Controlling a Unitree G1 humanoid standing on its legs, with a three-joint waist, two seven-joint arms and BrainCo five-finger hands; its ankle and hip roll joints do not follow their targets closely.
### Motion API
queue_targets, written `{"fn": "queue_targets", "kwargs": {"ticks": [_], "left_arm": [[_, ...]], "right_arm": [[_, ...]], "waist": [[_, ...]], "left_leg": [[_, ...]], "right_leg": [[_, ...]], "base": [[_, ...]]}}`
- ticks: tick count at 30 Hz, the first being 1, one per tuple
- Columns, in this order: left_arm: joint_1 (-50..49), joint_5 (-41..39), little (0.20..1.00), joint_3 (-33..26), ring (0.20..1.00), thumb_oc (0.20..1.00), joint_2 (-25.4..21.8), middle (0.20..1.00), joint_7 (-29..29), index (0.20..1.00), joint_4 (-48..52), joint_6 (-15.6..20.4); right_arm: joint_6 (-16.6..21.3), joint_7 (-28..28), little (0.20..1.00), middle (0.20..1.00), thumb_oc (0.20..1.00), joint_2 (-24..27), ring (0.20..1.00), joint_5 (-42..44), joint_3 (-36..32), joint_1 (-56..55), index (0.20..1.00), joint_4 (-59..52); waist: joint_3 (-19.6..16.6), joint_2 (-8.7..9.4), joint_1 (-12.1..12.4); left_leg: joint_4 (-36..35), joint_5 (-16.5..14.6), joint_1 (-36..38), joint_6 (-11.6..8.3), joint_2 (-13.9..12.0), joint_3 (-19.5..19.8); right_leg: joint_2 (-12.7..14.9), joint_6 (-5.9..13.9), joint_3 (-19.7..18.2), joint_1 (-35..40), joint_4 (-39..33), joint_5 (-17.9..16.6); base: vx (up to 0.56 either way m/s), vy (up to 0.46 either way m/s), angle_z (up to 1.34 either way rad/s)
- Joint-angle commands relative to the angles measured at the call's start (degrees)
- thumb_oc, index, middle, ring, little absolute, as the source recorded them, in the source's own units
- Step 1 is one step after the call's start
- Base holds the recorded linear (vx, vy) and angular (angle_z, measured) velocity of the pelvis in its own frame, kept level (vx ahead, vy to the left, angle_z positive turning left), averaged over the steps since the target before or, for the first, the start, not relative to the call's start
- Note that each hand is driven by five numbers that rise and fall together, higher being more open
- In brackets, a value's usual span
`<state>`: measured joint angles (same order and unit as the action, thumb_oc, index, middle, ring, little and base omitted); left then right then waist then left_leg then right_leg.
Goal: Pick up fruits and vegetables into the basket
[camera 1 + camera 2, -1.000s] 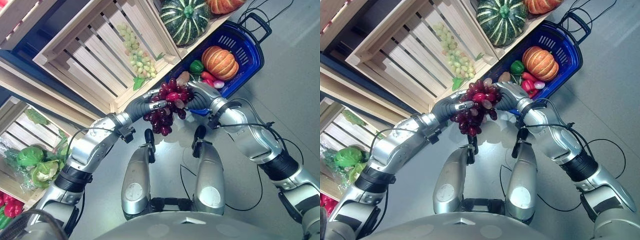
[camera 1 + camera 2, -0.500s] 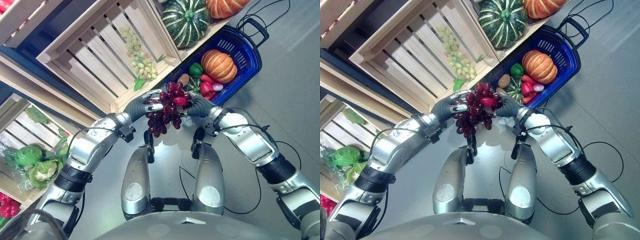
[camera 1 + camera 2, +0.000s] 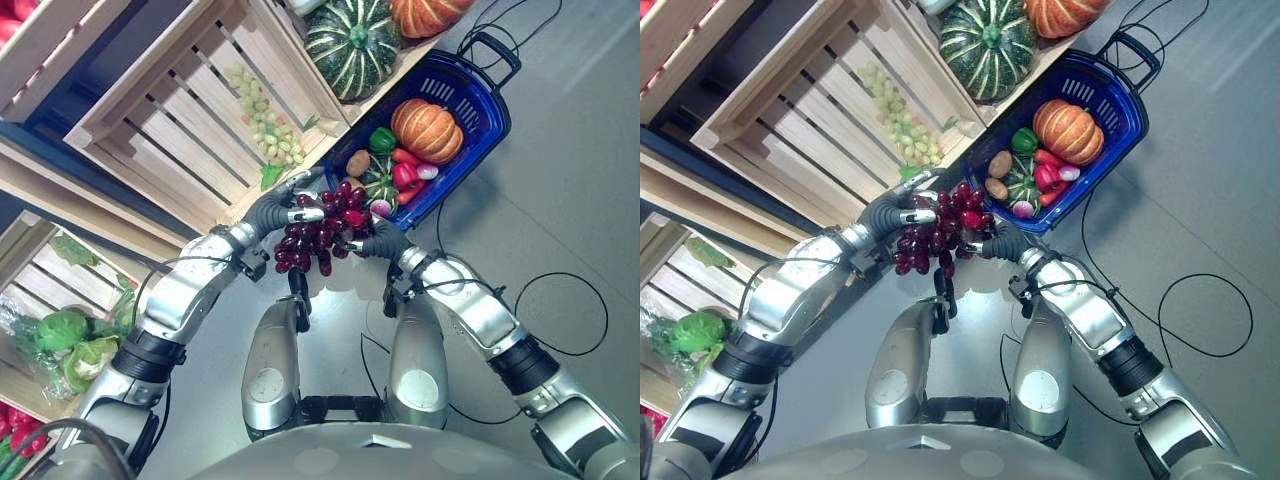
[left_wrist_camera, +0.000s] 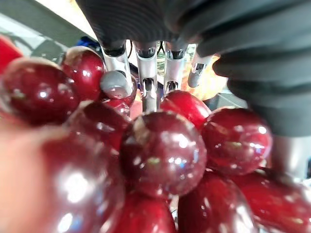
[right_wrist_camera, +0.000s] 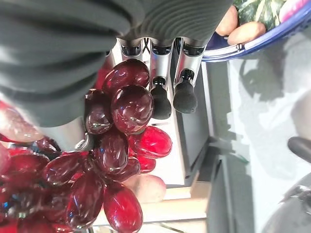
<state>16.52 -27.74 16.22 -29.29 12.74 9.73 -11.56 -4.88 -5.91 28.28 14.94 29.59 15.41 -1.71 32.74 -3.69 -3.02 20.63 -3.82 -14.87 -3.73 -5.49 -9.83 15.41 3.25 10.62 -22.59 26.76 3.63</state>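
Two hands met on one bunch of red grapes [image 3: 322, 228], held in the air just short of the blue basket [image 3: 486, 118]. Left hand [image 3: 283, 212] came in from the crate side, fingers spread over the top of the bunch; right hand [image 3: 372, 240] sat on the basket side, fingers bent against the grapes, so only the right looked closed on it. Left wrist view showed fingers [image 4: 146, 68] behind a wall of grapes; right wrist view showed fingertips [image 5: 183, 92] beside the bunch with grapes pressed into the palm. Bunch hung with its long axis slanting down and away from the basket, its loose tail toward the left arm. Basket lay beyond the right hand, near rim just beside it, so the right hand was nearer and the carry likely ran that way. Basket sat on grey floor and already held an orange pumpkin [image 3: 426, 130], a green pepper [image 3: 381, 139], a potato [image 3: 357, 162], a small striped squash and red bits. Free room looked tight, mostly at the near end. Wooden crate [image 3: 180, 120] with green grapes [image 3: 262, 128] stood beside; a big striped squash [image 3: 350, 45] on the shelf above.
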Motion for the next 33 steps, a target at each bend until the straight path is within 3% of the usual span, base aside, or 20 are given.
{"fn": "queue_targets", "kwargs": {"ticks": [1, 5, 11, 16, 25, 26, 29, 33], "left_arm": [[-0.79, -5.54, 1.0, -1.69, 1.0, 1.0, 4.4, 1.0, -2.85, 1.0, 3.78, 7.37], [-2.39, -9.31, 1.0, -6.18, 1.0, 1.0, 6.27, 1.0, -8.11, 1.0, 4.2, 14.97], [-4.13, -11.85, 1.0, -11.2, 1.0, 1.0, 7.8, 1.0, -13.55, 1.0, 4.69, 19.85], [-5.71, -12.77, 1.0, -15.14, 1.0, 1.0, 9.16, 1.0, -18.21, 1.0, 4.55, 22.01], [-7.53, -16.21, 1.0, -18.14, 1.0, 1.0, 10.91, 1.0, -21.88, 1.0, 2.43, 20.31], [-7.78, -16.01, 1.0, -18.08, 1.0, 1.0, 10.83, 1.0, -22.01, 1.0, 2.18, 20.37], [-8.44, -16.26, 1.0, -17.82, 1.0, 1.0, 10.3, 1.0, -19.43, 1.0, 1.43, 20.08], [-9.71, -15.88, 1.0, -14.85, 1.0, 1.0, 8.36, 1.0, -6.7, 1.0, 0.28, 19.25]], "right_arm": [[11.38, -0.1, 0.2, 0.2, 0.2, -3.69, 0.2, 4.15, -0.34, 0.39, 0.2, -5.49], [17.52, 0.16, 0.2, 0.2, 0.2, -3.15, 0.2, 3.83, -4.91, -2.79, 0.2, -4.34], [22.09, 0.58, 0.2, 0.2, 0.2, -2.74, 0.2, 4.31, -10.01, -4.97, 0.2, -4.17], [24.59, 1.45, 0.2, 0.2, 0.2, -2.95, 0.2, 3.68, -14.97, -5.86, 0.2, -3.71], [26.41, 1.44, 0.2, 0.2, 0.2, -4.11, 0.2, 6.42, -20.87, -5.34, 0.2, -0.61], [26.23, 1.63, 0.2, 0.2, 0.2, -4.02, 0.2, 6.58, -21.12, -5.33, 0.2, -0.34], [25.07, 2.02, 0.2, 0.2, 0.2, -4.08, 0.2, 7.61, -22.18, -4.77, 0.2, 0.88], [23.46, 2.2, 0.2, 0.2, 0.2, -3.11, 0.2, 11.65, -24.22, -2.04, 0.2, 6.67]], "waist": [[-3.72, -2.9, -0.76], [-4.13, -4.24, -1.61], [-4.19, -4.82, -1.97], [-3.87, -5.09, -1.96], [-2.98, -4.59, -1.26], [-2.99, -4.55, -1.16], [-2.95, -4.38, -0.75], [-2.95, -4.19, 0.86]], "left_leg": [[1.69, -2.77, 1.45, 1.34, -1.17, -2.31], [0.49, -2.15, 2.14, 0.91, -1.13, -2.57], [-0.12, -1.69, 2.43, 0.6, -1.18, -2.58], [-0.05, -1.51, 2.17, 0.38, -1.24, -2.2], [1.28, -1.46, 0.22, 0.19, -1.35, -1.29], [1.63, -2.73, 0.62, -0.26, -1.24, -0.74], [1.83, -1.45, -1.28, 0.28, -1.21, -0.87], [3.65, -2.87, -5.07, 0.01, -0.96, 0.27]], "right_leg": [[1.69, 3.02, -1.19, 4.23, -2.36, 2.14], [2.16, 3.07, -1.51, 3.8, -1.94, 2.58], [2.37, 2.84, -1.56, 3.34, -1.03, 3.21], [2.44, 2.47, -1.3, 2.58, 0.66, 4.06], [2.02, 1.66, -0.38, 0.61, 4.01, 5.4], [1.95, 2.15, -0.7, 0.94, 4.78, 6.93], [1.89, 1.44, 0.03, -0.81, 5.34, 5.91], [1.53, 1.64, 0.71, -3.93, 8.23, 8.03]], "base": [[0.01, 0.045, -0.16], [0.01, 0.044, -0.09], [0.01, 0.007, -0.07], [0.01, -0.014, 0.02], [0.02, -0.045, 0.05], [0.08, -0.078, 0.11], [-0.05, -0.059, 0.14], [0.01, -0.103, 0.11]]}}
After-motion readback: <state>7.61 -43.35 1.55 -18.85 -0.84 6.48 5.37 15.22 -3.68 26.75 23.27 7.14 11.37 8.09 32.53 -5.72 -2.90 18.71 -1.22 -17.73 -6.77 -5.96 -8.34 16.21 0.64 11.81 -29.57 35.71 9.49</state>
